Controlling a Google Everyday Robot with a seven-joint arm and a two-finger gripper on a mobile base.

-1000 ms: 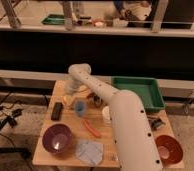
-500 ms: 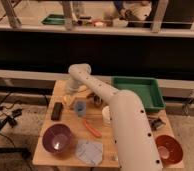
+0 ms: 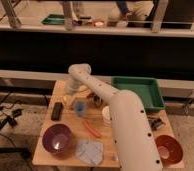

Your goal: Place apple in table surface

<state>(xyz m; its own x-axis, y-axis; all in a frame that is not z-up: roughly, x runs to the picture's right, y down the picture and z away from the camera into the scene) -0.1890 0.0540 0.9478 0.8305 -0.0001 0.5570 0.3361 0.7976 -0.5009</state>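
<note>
The table surface (image 3: 50, 150) is a small light tan wooden top. My arm reaches from the lower right up to a bend over the table's far left part, then turns down. The gripper (image 3: 71, 93) hangs close over the far left corner of the tabletop. A small pale yellowish round thing (image 3: 66, 99), possibly the apple, sits right under or at the gripper, just above the wood. I cannot tell whether the gripper holds it.
On the table are a black rectangular block (image 3: 56, 111), a blue cup (image 3: 80, 107), a purple bowl (image 3: 57, 139), a grey cloth (image 3: 90, 151), an orange-red stick-shaped item (image 3: 92, 128) and an orange bowl (image 3: 168, 147). A green tray (image 3: 140, 82) stands at the far right.
</note>
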